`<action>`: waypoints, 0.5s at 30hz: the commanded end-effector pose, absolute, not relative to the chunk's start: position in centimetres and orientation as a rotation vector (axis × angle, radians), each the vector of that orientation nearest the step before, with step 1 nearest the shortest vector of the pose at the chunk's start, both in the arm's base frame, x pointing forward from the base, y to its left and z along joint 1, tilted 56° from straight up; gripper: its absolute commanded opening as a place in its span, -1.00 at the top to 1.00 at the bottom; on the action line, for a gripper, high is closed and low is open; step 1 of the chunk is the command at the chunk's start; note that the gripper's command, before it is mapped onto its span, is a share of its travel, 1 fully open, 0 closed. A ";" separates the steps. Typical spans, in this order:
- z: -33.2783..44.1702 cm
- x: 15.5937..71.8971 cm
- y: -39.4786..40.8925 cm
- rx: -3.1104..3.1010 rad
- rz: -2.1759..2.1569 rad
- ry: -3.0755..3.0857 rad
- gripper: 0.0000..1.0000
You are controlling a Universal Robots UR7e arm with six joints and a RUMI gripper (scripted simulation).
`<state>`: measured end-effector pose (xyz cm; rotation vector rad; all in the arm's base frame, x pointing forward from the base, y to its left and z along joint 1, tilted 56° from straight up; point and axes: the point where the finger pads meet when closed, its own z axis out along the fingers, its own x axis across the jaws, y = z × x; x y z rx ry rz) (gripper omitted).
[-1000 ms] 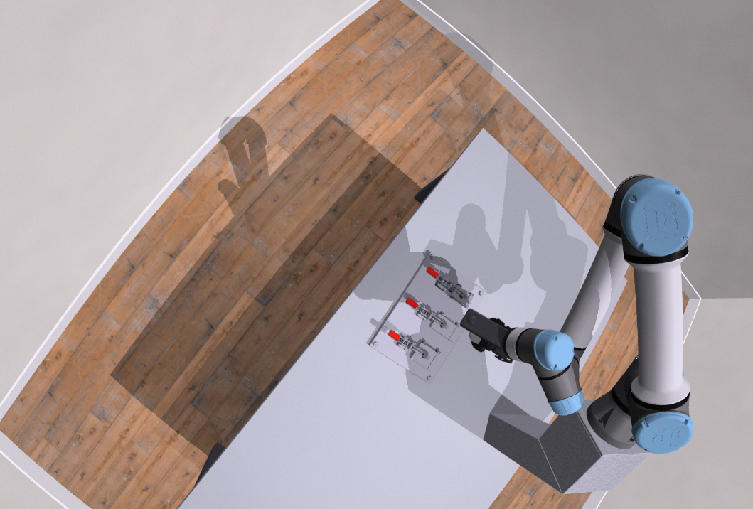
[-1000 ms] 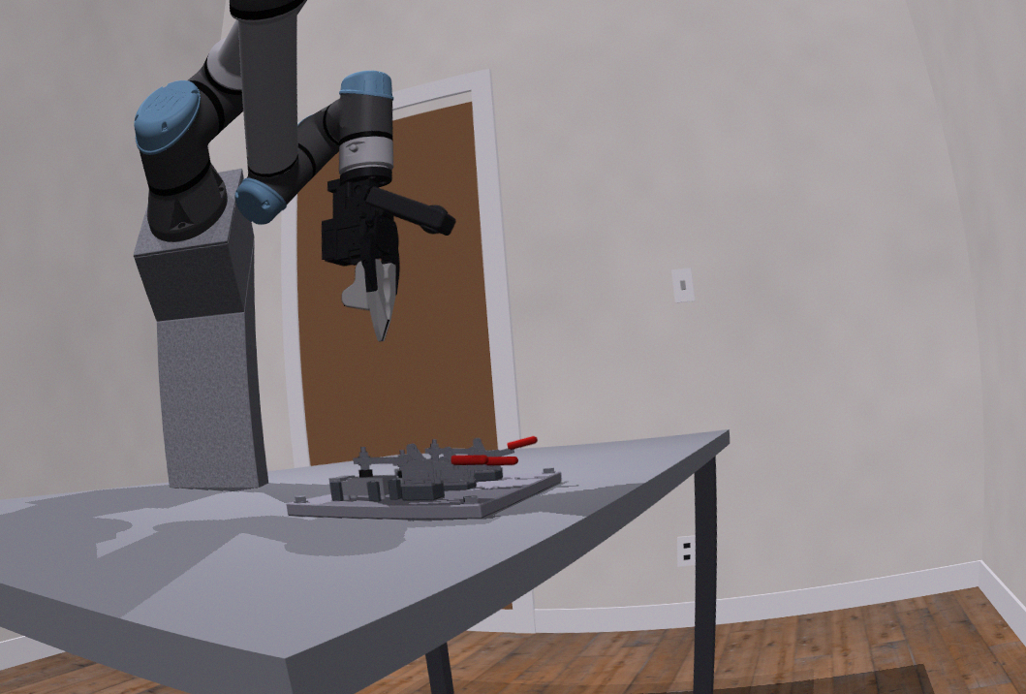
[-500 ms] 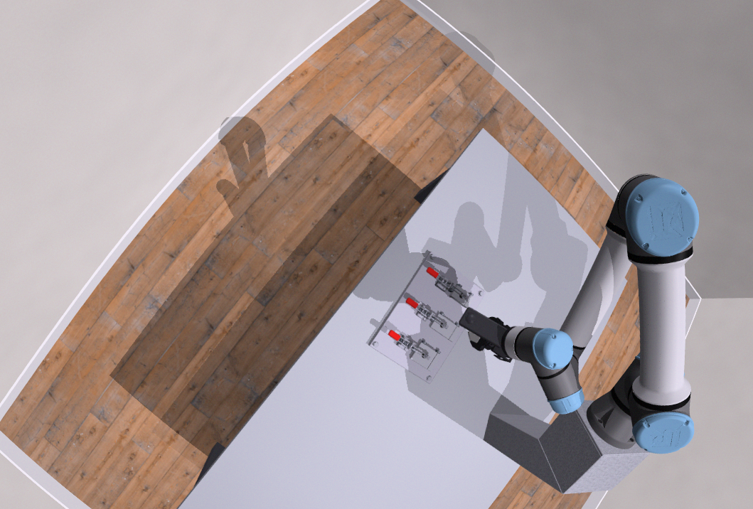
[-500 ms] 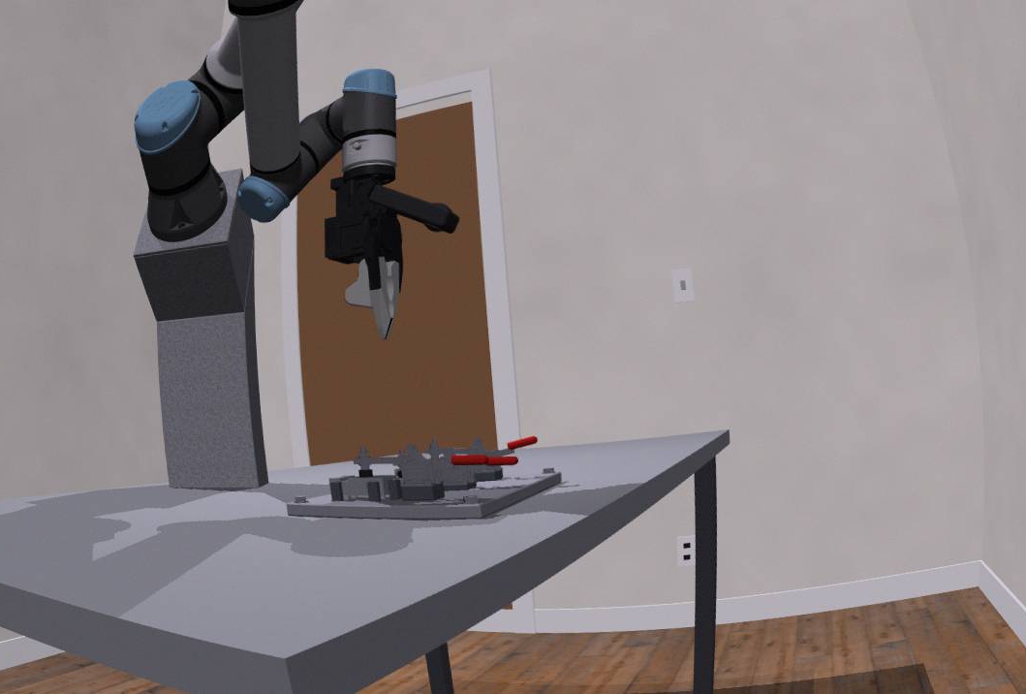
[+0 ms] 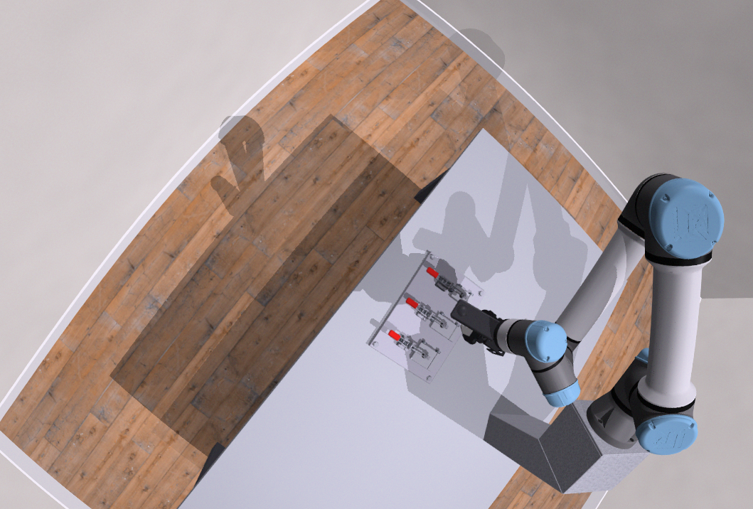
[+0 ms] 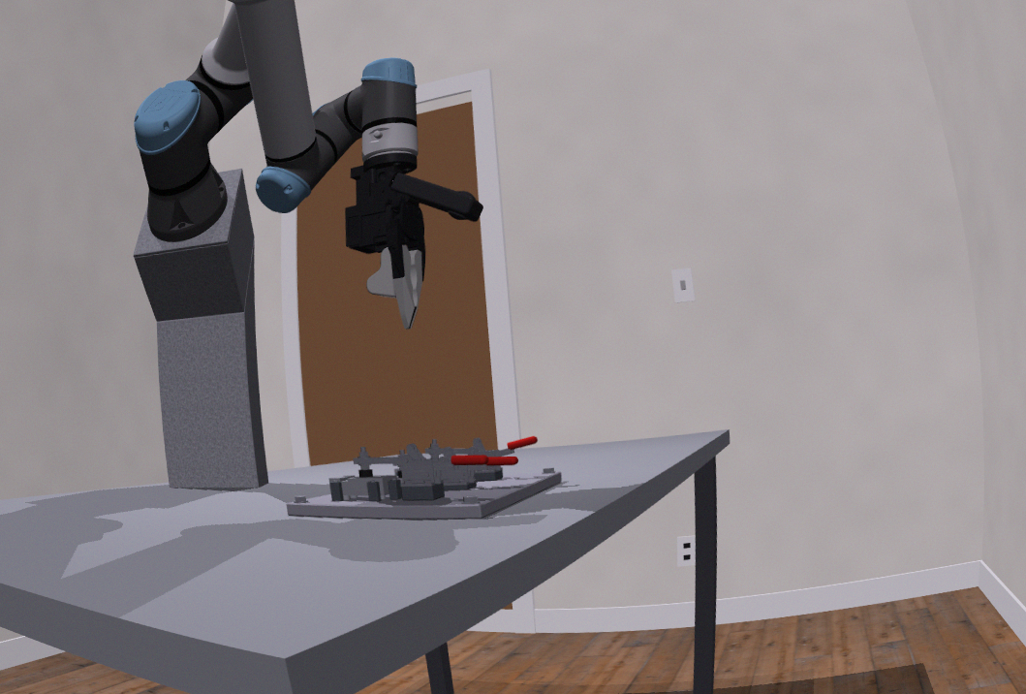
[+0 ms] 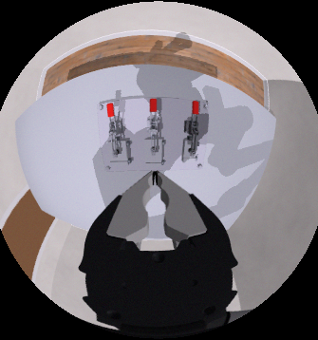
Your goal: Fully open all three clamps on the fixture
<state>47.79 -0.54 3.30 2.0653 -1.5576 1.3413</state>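
The fixture plate [image 5: 400,298] [image 6: 383,512] [image 7: 137,111] carries three toggle clamps in a row. In the wrist view, the left clamp's red handle [image 5: 394,335] [image 6: 522,442] [image 7: 110,110] slants slightly upward. The middle clamp's red handle [image 5: 411,302] [image 6: 504,460] [image 7: 153,105] and the right clamp's red handle [image 5: 431,272] [image 6: 469,459] [image 7: 196,107] lie about level, pointing away from the robot base. The right clamp's arm reaches over its part with a black tip. The parts are hard to make out. My gripper [image 6: 408,326] [image 7: 155,172] is shut and empty, well above the plate on its robot side.
The fixture stands on the grey table [image 5: 353,420] [image 6: 203,614] [image 7: 60,142], near its long far edge. The robot pedestal [image 5: 569,456] [image 6: 207,393] stands at the opposite side. Bolt heads stick up at the plate's corners. Arm shadows fall across the table and the right clamp.
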 end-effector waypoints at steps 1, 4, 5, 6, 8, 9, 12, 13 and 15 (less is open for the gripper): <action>3.9 48.9 0.3 2.062 1.334 -1.560 1.00; 4.4 49.7 0.9 2.062 1.334 -1.560 1.00; 4.5 49.9 1.1 2.062 1.334 -1.560 1.00; 4.7 50.2 1.3 2.062 1.334 -1.560 1.00; 5.0 50.7 1.7 2.062 1.334 -1.560 1.00; 5.2 50.9 1.9 2.062 1.334 -1.561 1.00; 5.7 51.7 2.5 2.063 1.334 -1.561 1.00; 5.8 51.9 2.7 2.063 1.334 -1.561 1.00; 6.1 52.3 3.0 2.063 1.334 -1.561 1.00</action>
